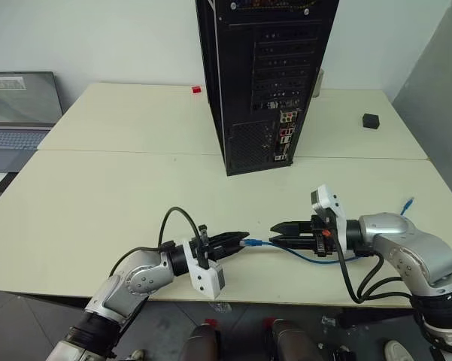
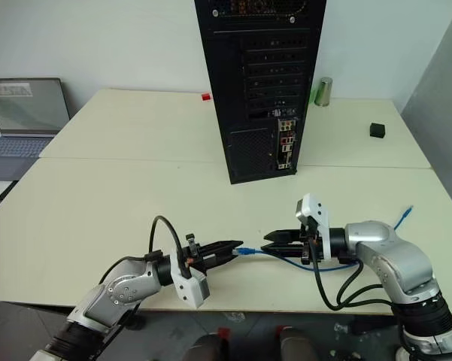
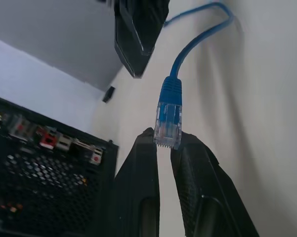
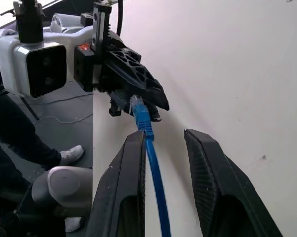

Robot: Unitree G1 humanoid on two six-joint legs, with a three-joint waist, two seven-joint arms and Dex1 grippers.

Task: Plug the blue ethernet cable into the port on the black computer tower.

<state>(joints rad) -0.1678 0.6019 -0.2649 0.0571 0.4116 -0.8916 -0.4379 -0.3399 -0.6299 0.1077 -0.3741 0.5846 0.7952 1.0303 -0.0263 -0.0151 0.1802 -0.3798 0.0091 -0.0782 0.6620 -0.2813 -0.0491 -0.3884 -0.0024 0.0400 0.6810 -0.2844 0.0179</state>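
Observation:
The blue ethernet cable [image 1: 301,254] lies low over the table's front edge, between my two grippers. My left gripper [image 1: 239,239] points right and is shut on the cable's clear plug [image 3: 168,129], pinched at the fingertips. My right gripper [image 1: 280,228] points left, facing it, and is open. The cord runs between its fingers [image 4: 133,163] along one of them, unpinched. From there the cord loops under my right hand, and its far end [image 1: 408,203] rests at the table's right edge. The black computer tower [image 1: 248,90] stands upright at the table's middle, its rear socket panel [image 1: 286,135] facing me.
A grey laptop [image 1: 19,113] sits open at the far left. A small red block [image 1: 196,89] lies behind the tower's left side, a small black block [image 1: 371,120] at the back right and a metal can [image 2: 325,91] behind the tower. Bare tabletop separates the tower from my grippers.

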